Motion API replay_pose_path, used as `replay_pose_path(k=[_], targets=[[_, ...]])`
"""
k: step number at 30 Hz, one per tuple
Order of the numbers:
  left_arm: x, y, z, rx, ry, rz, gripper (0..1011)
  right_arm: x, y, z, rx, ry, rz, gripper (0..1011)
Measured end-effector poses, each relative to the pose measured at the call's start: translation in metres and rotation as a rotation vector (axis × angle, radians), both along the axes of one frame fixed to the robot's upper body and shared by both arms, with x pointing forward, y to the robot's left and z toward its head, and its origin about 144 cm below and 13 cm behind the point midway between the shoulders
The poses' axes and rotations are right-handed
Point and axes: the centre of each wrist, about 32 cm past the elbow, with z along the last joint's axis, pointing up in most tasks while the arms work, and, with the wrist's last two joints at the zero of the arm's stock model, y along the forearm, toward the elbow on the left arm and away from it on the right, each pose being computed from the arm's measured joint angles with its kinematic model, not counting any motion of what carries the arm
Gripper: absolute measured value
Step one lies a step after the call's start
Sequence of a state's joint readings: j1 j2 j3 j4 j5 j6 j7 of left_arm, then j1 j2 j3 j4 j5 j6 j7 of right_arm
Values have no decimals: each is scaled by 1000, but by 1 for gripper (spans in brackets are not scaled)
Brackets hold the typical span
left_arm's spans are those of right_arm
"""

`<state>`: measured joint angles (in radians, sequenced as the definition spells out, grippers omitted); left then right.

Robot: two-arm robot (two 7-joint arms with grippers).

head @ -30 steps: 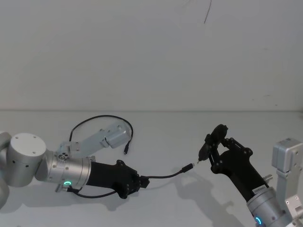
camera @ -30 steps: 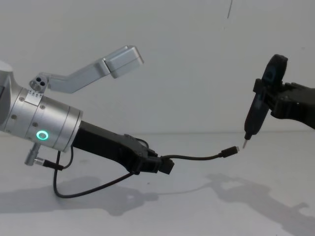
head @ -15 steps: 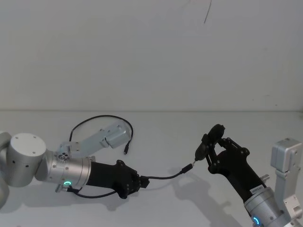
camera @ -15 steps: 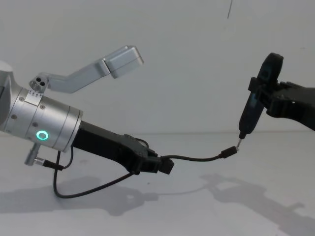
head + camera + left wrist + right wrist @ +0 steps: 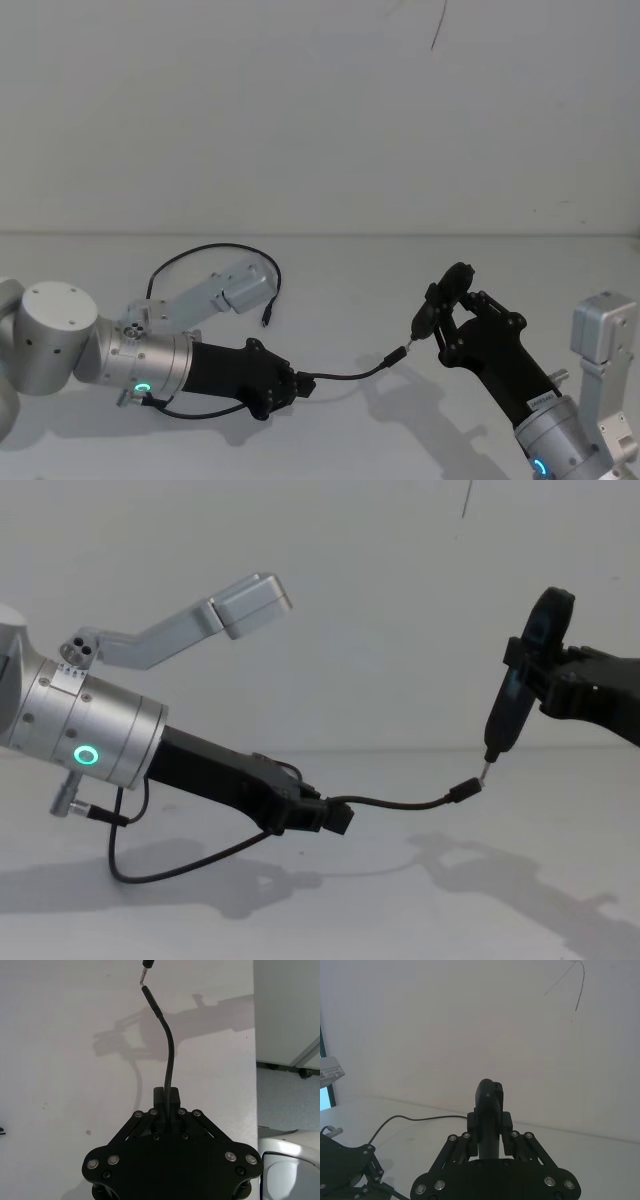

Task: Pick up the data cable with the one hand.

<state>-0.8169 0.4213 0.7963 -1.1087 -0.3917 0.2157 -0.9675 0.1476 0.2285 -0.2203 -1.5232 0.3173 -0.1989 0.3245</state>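
The left gripper (image 5: 335, 817) is clamped on the data cable (image 5: 400, 802) above the white table (image 5: 350, 270), its free plug reaching right to the metal tip of the pen-like tool (image 5: 505, 710) gripped by the right gripper (image 5: 445, 318).

Left hand (image 5: 296, 385) grips data cable (image 5: 350, 375)

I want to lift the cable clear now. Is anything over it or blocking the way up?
Partly. The left gripper is shut on the data cable, but the tool tip in the right gripper sits at the cable's free plug, just above it.
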Motion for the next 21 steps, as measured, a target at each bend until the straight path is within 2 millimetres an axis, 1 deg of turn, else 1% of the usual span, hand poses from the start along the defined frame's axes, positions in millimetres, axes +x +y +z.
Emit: replay_pose_path(k=[21], targets=[[0, 0, 0, 0, 0, 0, 42, -1, 1, 0, -1, 3, -4, 263]])
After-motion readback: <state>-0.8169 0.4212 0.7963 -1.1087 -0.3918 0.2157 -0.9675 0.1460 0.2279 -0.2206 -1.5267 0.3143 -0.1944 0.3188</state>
